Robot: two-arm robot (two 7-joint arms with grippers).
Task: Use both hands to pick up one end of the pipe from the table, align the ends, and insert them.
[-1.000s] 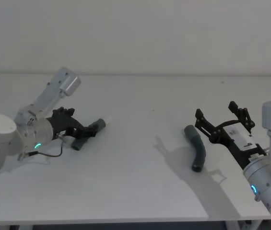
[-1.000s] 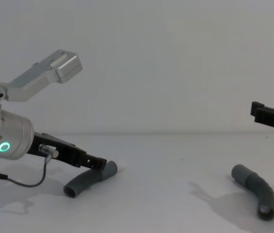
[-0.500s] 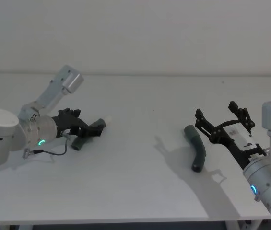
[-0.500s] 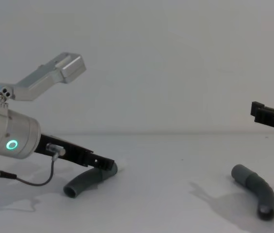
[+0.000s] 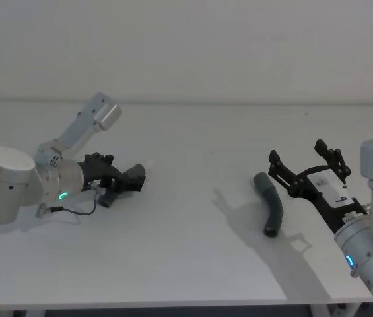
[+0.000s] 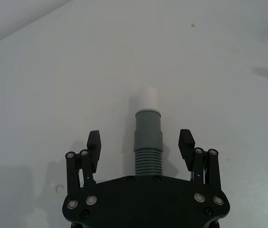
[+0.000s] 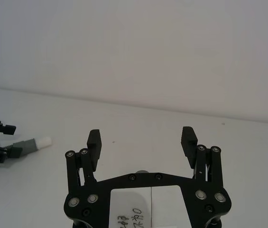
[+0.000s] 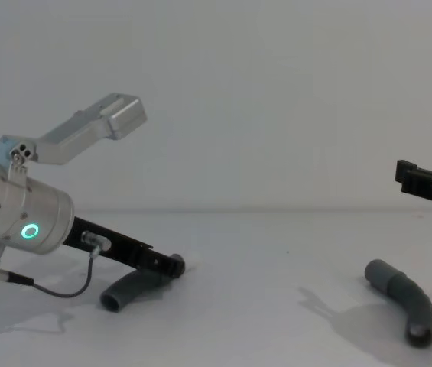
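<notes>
One pipe piece [image 5: 109, 197] lies on the table [image 5: 186, 257] at the left, its grey cuff [image 6: 148, 130] ending in a white tip [image 6: 149, 97]. My left gripper [image 5: 132, 178] is low over it, open, one finger on each side of the ribbed part just behind the cuff, apart from it. In the chest view the left gripper [image 8: 171, 264] nearly touches the table by this piece [image 8: 126, 290]. The second piece [image 5: 271, 203], bent and dark grey, lies at the right. My right gripper [image 5: 296, 152] hovers open above and to the right of it, holding nothing.
A bare wall rises behind the table's far edge. White tabletop lies between the two pieces. A thin black cable [image 5: 77, 210] hangs in a loop below the left wrist. In the right wrist view the left piece's white tip [image 7: 42, 141] shows far off.
My left gripper has slid forward along the left pipe piece toward its cuff and dropped lower. The right arm and the right piece have not moved.
</notes>
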